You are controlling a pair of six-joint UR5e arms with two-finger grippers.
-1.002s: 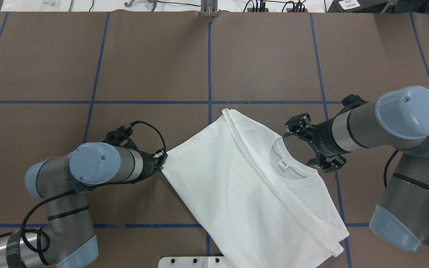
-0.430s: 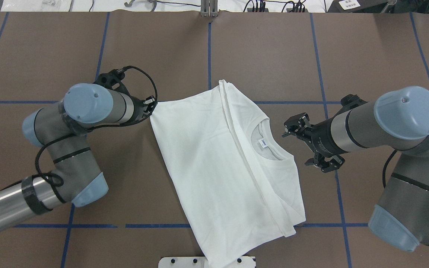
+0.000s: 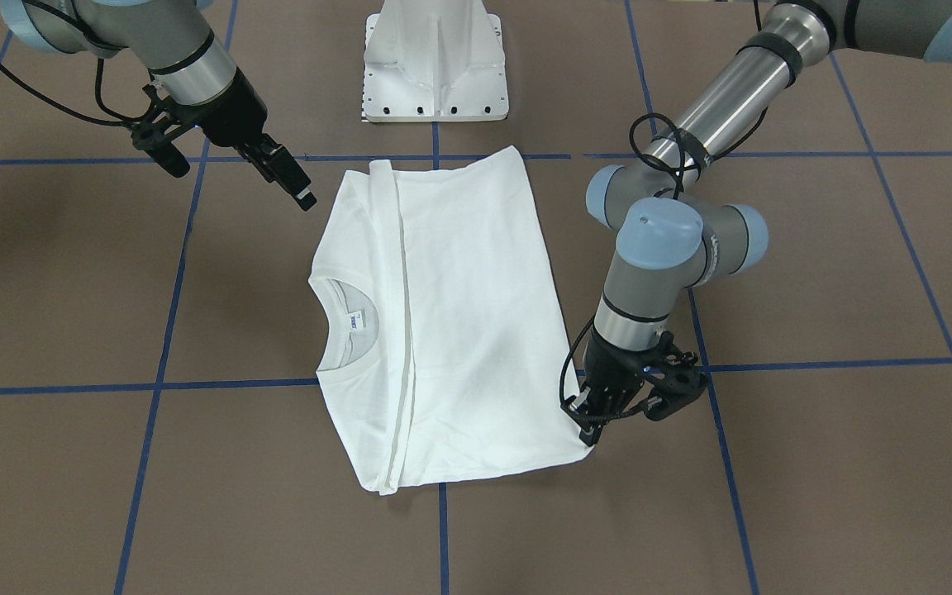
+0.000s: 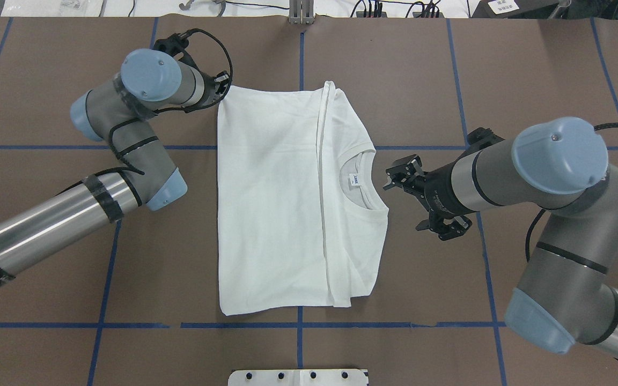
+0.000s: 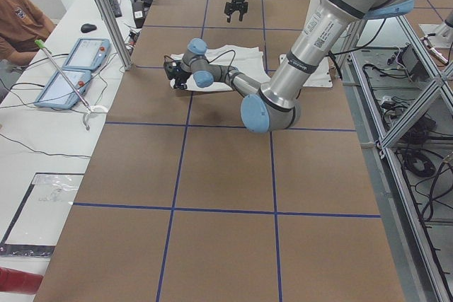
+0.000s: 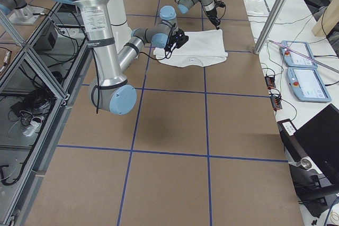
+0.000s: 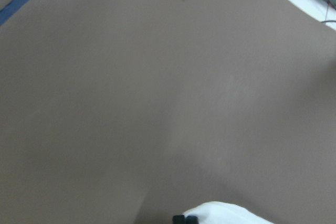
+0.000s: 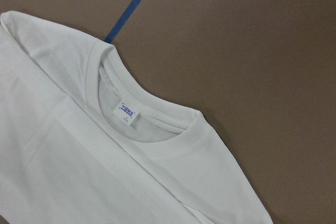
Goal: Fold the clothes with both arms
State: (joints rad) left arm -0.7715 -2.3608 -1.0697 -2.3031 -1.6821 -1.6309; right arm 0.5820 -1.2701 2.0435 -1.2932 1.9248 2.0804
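The white T-shirt (image 4: 282,203) lies flat on the brown table, sleeves folded in, a lengthwise fold ridge down its middle. Its ribbed neck with the small label (image 4: 355,180) points toward my right arm. The printed text is hidden. My left gripper (image 4: 222,89) is shut on the shirt's far left corner; it also shows in the front-facing view (image 3: 585,423). The left wrist view shows only a bit of white cloth (image 7: 231,214). My right gripper (image 4: 410,201) is open and empty, just off the neck side, not touching. The right wrist view shows the collar (image 8: 157,129).
The white pedestal base (image 4: 298,377) stands at the table's near edge. Blue tape lines (image 4: 301,53) grid the brown table. Cables and a grey bracket (image 4: 301,13) sit along the far edge. Tablets (image 5: 74,68) and an operator (image 5: 21,12) are beyond the far edge.
My left gripper has dragged the shirt corner away from the robot. The shirt has turned and now lies square to the grid. My right gripper has shifted slightly left, still open.
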